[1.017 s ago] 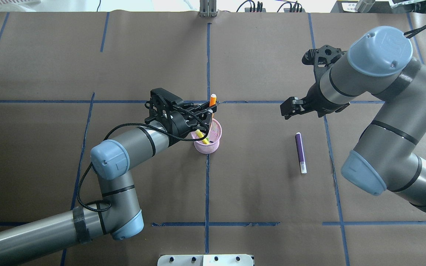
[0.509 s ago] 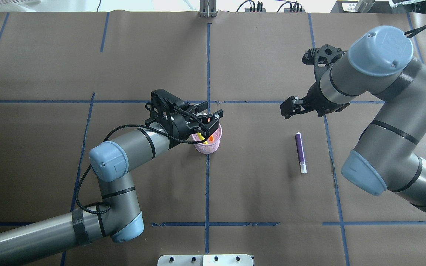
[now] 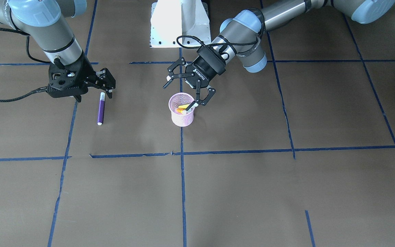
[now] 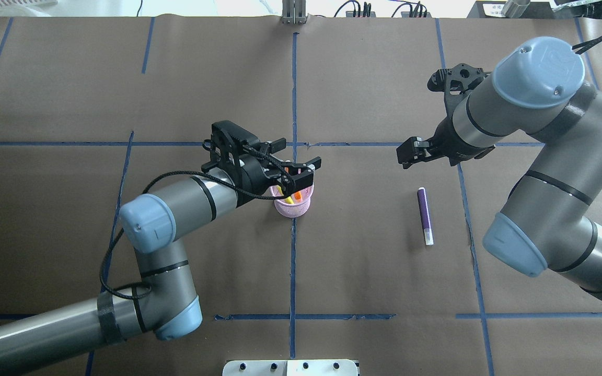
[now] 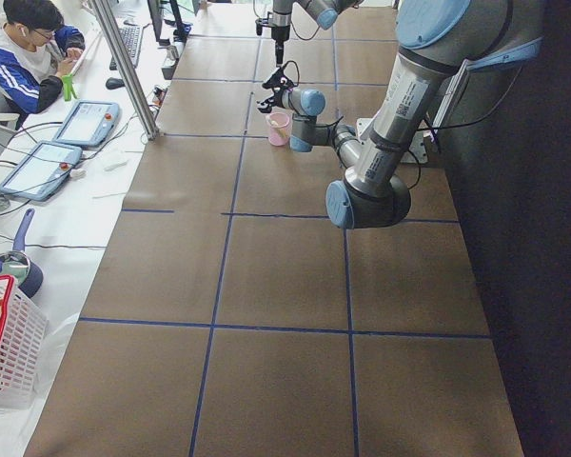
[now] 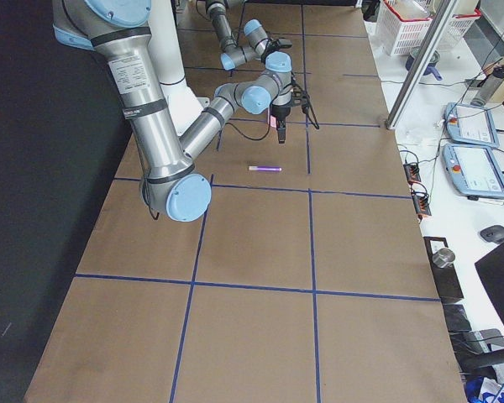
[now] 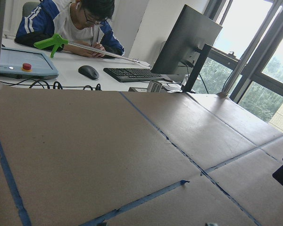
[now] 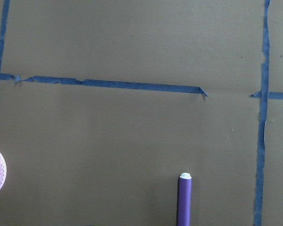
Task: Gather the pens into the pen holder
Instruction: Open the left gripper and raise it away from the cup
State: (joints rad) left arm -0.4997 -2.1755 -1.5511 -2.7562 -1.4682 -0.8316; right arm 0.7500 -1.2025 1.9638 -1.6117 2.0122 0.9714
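Two jaws of the left gripper [image 4: 299,153] are standing wide apart and empty just above the pen holder [image 3: 181,118]; a second ago they were pinching the orange pen [image 4: 297,197] upright over its rim. That pen is now sitting inside the cup below them, beside the yellow pen [image 3: 183,106]. Farther out, the purple pen [image 4: 425,215] is lying flat on the table [image 4: 363,271] near the right gripper [image 4: 405,152], which is wide open, so one pen is likely waiting.
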